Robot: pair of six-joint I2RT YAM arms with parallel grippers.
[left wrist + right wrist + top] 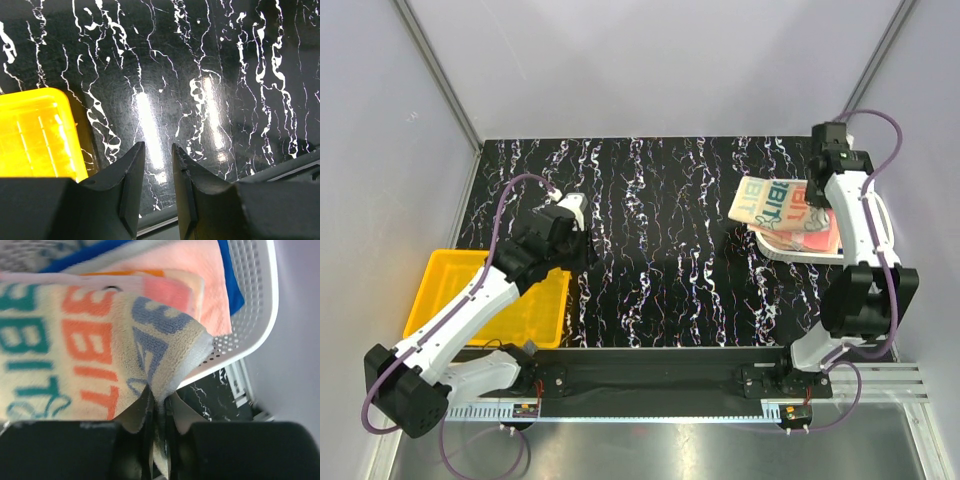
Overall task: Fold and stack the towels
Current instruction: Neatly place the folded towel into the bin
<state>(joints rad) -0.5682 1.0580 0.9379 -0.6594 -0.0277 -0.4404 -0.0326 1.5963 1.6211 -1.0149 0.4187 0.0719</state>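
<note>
- Top view is not showing the fingertips of either gripper; each arm's own body is sitting over them.
- Beige towel (768,205) is lying on top of the pile in the white mesh basket (782,257), at the far right of the worktop (660,230).
- Its lettering is getting cut off in both views; only "BIT" is reading clearly.
- The pile under it is mostly covered. Only edges are showing: salmon-pink towel (200,265), blue towel (234,290) and a thin strip of orange towel (125,274). How they are folded cannot be told.
- Top view is giving only the beige towel and a salmon-pink patch. The blue and orange edges are showing up only in the right wrist view.
- Right wrist view is also showing the basket's perforated wall and a sliver of worktop below it.
- Right gripper (159,412): jaws are sitting almost closed, pinching a bunched corner of the beige towel. The cloth is running down in a fold between the fingers.
- Left gripper (157,146): jaws are standing partly open with a narrow gap and nothing between them.
- It is hovering over bare worktop just beside the corner of the yellow bin (35,132), well apart from the towels.
</note>
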